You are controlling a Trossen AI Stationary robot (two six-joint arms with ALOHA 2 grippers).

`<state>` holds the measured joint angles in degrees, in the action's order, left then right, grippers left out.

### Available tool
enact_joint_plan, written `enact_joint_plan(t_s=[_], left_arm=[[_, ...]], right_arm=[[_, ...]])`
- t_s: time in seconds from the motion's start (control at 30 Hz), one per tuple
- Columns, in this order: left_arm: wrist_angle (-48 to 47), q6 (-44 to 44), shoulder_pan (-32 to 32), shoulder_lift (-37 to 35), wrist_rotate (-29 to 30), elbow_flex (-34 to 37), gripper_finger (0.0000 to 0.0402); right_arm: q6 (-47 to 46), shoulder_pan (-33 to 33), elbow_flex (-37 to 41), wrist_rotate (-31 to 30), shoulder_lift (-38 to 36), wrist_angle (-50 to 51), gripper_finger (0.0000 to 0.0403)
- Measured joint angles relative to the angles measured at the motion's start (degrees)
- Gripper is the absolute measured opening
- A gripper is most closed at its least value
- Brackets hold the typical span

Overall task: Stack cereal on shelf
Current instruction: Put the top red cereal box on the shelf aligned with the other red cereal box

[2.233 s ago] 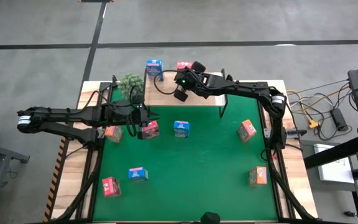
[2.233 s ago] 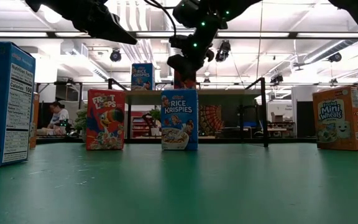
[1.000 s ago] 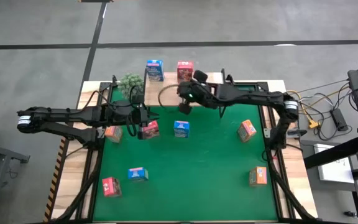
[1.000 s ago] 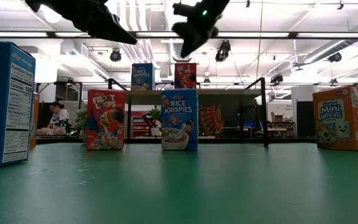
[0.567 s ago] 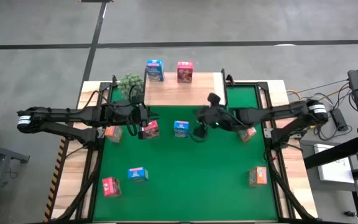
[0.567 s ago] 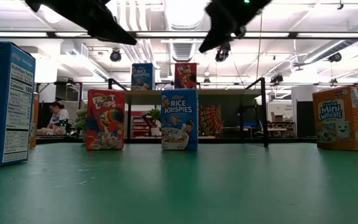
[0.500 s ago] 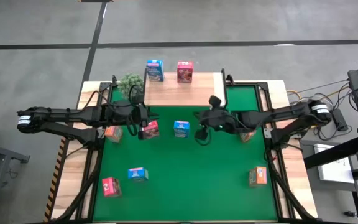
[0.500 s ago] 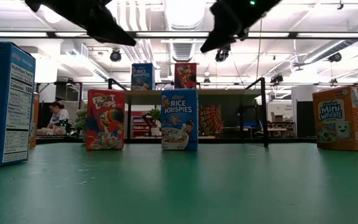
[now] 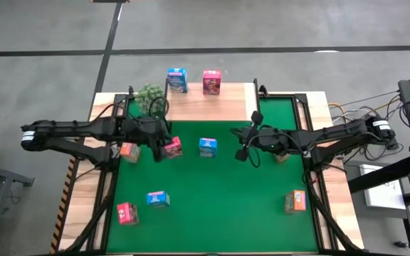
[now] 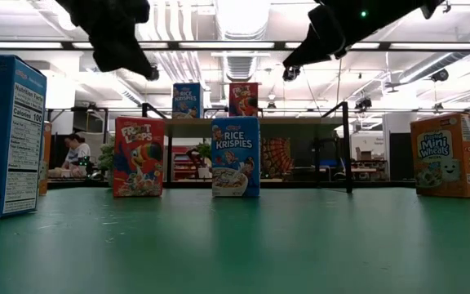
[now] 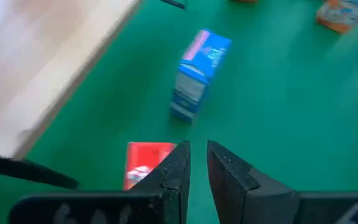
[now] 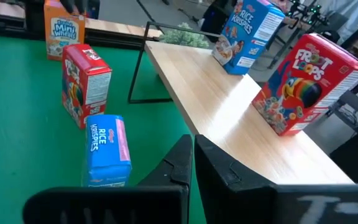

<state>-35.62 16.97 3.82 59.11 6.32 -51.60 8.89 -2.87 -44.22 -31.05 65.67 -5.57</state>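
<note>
The shelf [image 9: 212, 102] is a light wooden plank at the table's far edge. A blue cereal box [image 9: 176, 80] and a red one [image 9: 211, 81] stand upright on it. My left gripper [image 9: 161, 147] hangs over the table's left half beside a red box [image 9: 172, 148], its fingers a narrow gap apart [image 11: 198, 152]; that box [image 11: 146, 165] stands just past one finger. My right gripper [image 9: 241, 152] hovers shut [image 12: 192, 146] over mid-table, between a blue box [image 9: 207, 146] and an orange box [image 9: 283, 151]. Neither gripper holds anything.
More boxes stand on the green mat: orange [image 9: 128, 151] at the left, blue [image 9: 157, 200] and red [image 9: 127, 212] near left, orange [image 9: 295, 202] near right. A green plant [image 9: 148, 94] sits left of the shelf. A black shelf leg [image 10: 348, 147] stands upright.
My right gripper has drawn back from the shelf toward the table's near and right side, now hovering over mid-table, while the red box stays upright on the shelf. My left gripper has tipped further downward beside the red box on the mat.
</note>
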Motion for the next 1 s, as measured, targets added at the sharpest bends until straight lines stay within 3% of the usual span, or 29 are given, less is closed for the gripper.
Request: enact_joint_plan(t_s=[0.23,0.4,0.67,1.0], left_arm=[[-4.0,-3.3,-1.7,4.0,-0.5,-0.3,0.0063],[-4.7,-4.5,-1.7,5.8,-0.6,-0.3,0.0128],[-4.7,-7.7,-1.5,8.4,6.6,-0.2,0.0233],[-5.0,-7.9,-1.3,13.0,10.2,-0.1,0.0252]], right_arm=[[0.7,0.0,0.7,1.3,0.3,0.3,0.0009],[0.7,0.0,1.3,1.5,0.5,0.2,0.0009],[-0.3,0.0,2.3,1.5,0.5,0.2,0.0009],[-1.0,0.0,2.7,1.5,0.5,0.2,0.0009]])
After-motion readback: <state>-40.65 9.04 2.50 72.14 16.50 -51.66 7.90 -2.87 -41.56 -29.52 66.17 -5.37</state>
